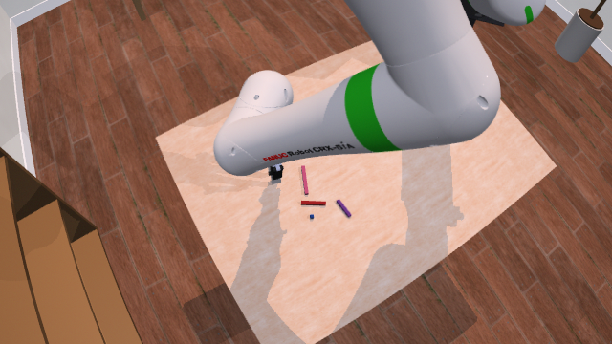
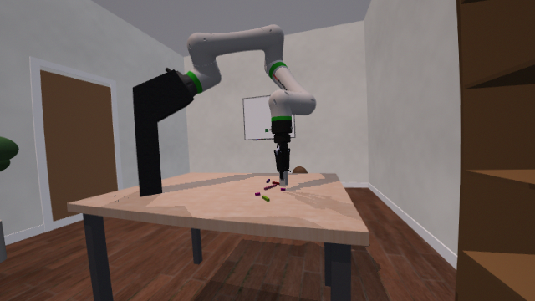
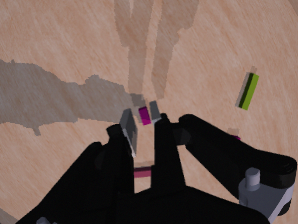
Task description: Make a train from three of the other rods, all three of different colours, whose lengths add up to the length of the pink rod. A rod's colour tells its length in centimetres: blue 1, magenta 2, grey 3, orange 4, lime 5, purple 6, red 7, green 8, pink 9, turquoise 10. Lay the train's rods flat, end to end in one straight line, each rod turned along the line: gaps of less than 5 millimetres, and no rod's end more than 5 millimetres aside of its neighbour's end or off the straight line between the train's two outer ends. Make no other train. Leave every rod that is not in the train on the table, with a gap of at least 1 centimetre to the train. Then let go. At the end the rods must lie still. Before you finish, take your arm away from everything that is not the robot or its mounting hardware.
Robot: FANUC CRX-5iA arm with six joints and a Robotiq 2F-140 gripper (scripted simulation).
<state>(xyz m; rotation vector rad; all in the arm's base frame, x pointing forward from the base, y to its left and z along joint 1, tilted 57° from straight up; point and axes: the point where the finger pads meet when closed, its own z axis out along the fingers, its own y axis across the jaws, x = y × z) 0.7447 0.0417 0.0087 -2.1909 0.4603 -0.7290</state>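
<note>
My gripper [image 1: 275, 180] [image 2: 284, 184] [image 3: 143, 116] points down low over the table, fingers slightly apart on either side of a short magenta rod [image 2: 282, 189] [image 3: 144, 116]; I see no firm contact. The arm hides this rod in the top view. A second magenta rod [image 2: 257, 194] is partly behind the gripper in the wrist view. The lime rod [image 2: 265, 198] [image 3: 250, 91] lies apart. The pink rod [image 1: 304, 180] [image 2: 270, 187] [image 3: 142, 172] lies near the gripper. The red rod [image 1: 313, 204] [image 2: 276, 182], purple rod [image 1: 343, 208] [image 2: 268, 181] and blue rod [image 1: 312, 217] lie separately.
The rods lie on the wooden table [image 1: 507, 158] [image 2: 201, 213]. The arm's forearm [image 1: 316, 129] passes over the table and hides part of it in the top view. The black robot stand [image 2: 147, 155] is on the left of the table in the exterior view.
</note>
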